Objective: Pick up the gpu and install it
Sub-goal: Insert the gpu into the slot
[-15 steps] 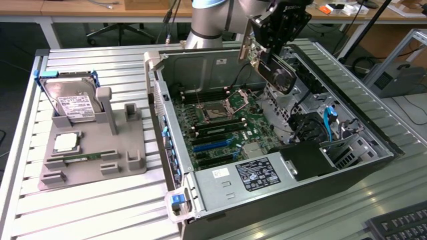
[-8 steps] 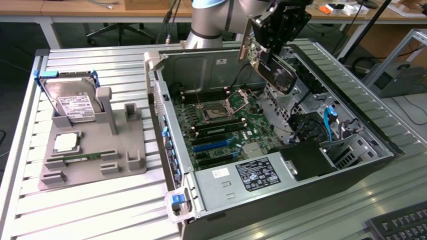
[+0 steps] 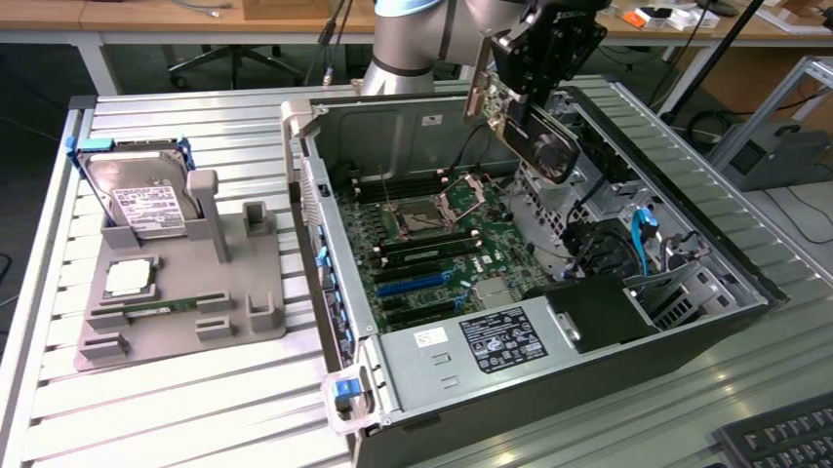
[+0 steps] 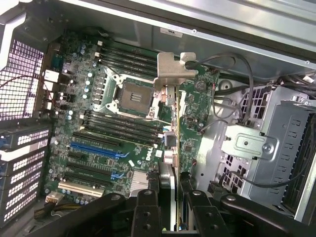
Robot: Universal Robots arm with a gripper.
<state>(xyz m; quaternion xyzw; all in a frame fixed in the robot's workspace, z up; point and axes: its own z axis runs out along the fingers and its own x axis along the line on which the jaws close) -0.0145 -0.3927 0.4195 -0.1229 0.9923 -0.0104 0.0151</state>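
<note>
Holding the gpu (image 3: pixel 536 136) above the open computer case (image 3: pixel 521 375), in the upper right-of-centre part of the exterior view.
The claw (image 3: pixel 532 88) is clenched on the card, which hangs tilted over the motherboard (image 3: pixel 436 244), apart from it and not seated in any slot. In the wrist view the claw (image 4: pixel 173 206) grips the gpu (image 4: pixel 190 113) edge-on, with its silvery bracket (image 4: pixel 175 66) at the far end, above the board. At the exterior view's left, a hard drive (image 3: pixel 143 200) stands in a grey holder (image 3: pixel 182 312) on the tabletop (image 3: pixel 195 409).
</note>
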